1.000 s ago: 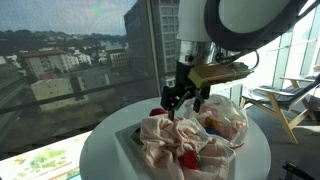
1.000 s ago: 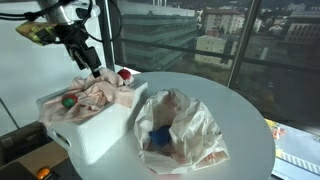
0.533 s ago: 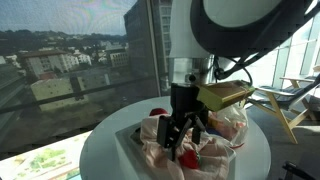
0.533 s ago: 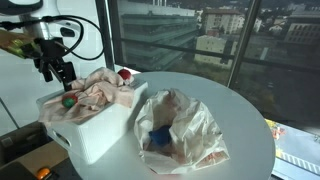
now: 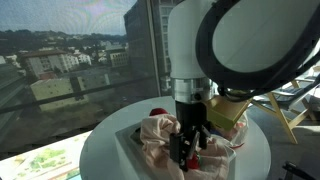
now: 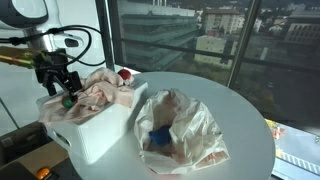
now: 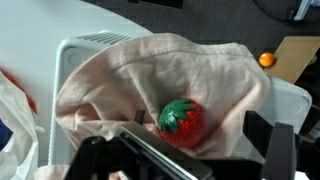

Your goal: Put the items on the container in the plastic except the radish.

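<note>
The gripper, fingers parted, hangs over the small red plastic toy fruit with green cap, centre frame on crumpled pink cloth in the white container; judged light, rigid, slippery: grip its widest middle.

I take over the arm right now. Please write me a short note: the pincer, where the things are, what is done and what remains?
The pincer: open, low over the red toy with green top, not closed on it.
That toy lies on the cloth atop the white container; another red thing sits at the far corner, perhaps the radish.
Done: something blue is in the plastic bag.
Left: grasp the toy, carry it to the bag.
</note>
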`<state>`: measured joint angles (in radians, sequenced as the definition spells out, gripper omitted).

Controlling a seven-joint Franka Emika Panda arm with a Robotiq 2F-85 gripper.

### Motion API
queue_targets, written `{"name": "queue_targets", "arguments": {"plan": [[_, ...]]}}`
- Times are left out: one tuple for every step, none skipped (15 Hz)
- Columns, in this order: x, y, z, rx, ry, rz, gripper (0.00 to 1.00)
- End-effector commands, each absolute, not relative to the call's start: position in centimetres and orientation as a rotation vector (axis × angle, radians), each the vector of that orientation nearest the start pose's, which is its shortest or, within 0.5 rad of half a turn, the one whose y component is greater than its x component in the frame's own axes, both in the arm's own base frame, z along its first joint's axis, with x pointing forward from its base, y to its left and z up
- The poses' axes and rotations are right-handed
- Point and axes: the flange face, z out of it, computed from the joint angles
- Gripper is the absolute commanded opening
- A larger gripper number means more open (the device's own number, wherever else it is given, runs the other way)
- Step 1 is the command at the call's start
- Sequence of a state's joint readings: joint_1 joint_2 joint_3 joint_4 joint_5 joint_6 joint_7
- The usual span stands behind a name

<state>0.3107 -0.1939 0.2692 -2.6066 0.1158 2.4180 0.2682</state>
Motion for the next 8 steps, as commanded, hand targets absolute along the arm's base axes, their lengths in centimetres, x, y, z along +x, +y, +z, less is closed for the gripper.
{"name": "queue_targets", "arguments": {"plan": [[36.2,23.0,31.3,-3.114,-0.386,-0.002,0.74],[36.3,23.0,31.2,-3.117,-0.393,-0.007,0.68],[36.4,22.8,31.1,-3.120,-0.393,-0.006,0.58],[36.5,22.6,31.1,-3.125,-0.387,-0.005,0.51],[36.5,22.5,31.3,-3.119,-0.379,0.008,0.44],[36.5,22.4,31.7,-3.123,-0.368,0.006,0.36],[36.5,22.1,32.6,-3.136,-0.348,-0.005,0.29],[36.6,21.8,33.3,-3.133,-0.334,-0.002,0.23]]}}
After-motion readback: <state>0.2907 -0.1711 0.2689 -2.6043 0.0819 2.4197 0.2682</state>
